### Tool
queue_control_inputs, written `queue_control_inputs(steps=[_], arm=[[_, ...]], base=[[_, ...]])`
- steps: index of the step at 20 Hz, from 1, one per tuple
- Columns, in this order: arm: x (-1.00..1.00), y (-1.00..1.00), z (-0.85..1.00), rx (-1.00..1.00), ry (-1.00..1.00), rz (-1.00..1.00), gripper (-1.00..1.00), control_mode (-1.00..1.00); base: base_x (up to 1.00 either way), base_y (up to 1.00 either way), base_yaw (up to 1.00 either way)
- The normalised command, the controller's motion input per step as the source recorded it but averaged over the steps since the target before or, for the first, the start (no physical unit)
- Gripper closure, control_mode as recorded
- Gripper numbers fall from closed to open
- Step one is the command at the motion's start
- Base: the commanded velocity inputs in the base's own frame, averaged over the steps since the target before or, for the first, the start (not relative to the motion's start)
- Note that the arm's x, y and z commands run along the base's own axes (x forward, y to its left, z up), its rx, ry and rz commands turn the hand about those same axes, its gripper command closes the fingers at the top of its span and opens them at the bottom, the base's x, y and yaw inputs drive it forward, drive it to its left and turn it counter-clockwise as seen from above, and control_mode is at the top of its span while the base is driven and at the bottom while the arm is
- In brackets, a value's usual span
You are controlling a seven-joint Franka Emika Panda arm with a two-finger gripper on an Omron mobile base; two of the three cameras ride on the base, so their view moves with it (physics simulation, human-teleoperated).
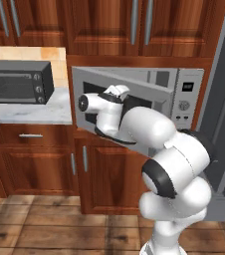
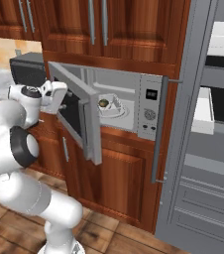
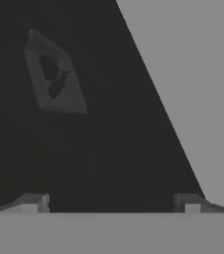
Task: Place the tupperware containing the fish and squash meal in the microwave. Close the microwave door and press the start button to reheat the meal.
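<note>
The microwave is built into the wooden cabinets, and its door hangs about half open, hinged on the left. Inside, on the oven floor, sits the tupperware with the fish and squash meal showing as a small yellow-brown lump. My gripper is on the outer side of the door, close against its dark window. In the hand view the gripper is open with nothing between the fingertips. The tupperware shows dimly through the glass there, with the door's silver frame on the right.
A dark knobbed countertop oven stands on the marble counter to the left. To the right of the microwave is a tall grey fridge with a long bar handle and white bins on its shelves. Wooden cabinets run above and below.
</note>
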Motion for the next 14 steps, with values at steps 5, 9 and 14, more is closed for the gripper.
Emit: queue_control_inputs(steps=[5,9,14], arm=[[0.58,-0.24,-0.15,0.0,-0.17,0.04,-1.0,-1.0],[0.59,-0.29,-0.16,0.0,-0.15,0.03,-1.0,-1.0],[0.58,-0.26,-0.04,0.0,-0.06,0.01,-1.0,-1.0]], base=[[0.0,0.0,0.0],[0.0,0.0,0.0],[0.0,0.0,0.0]])
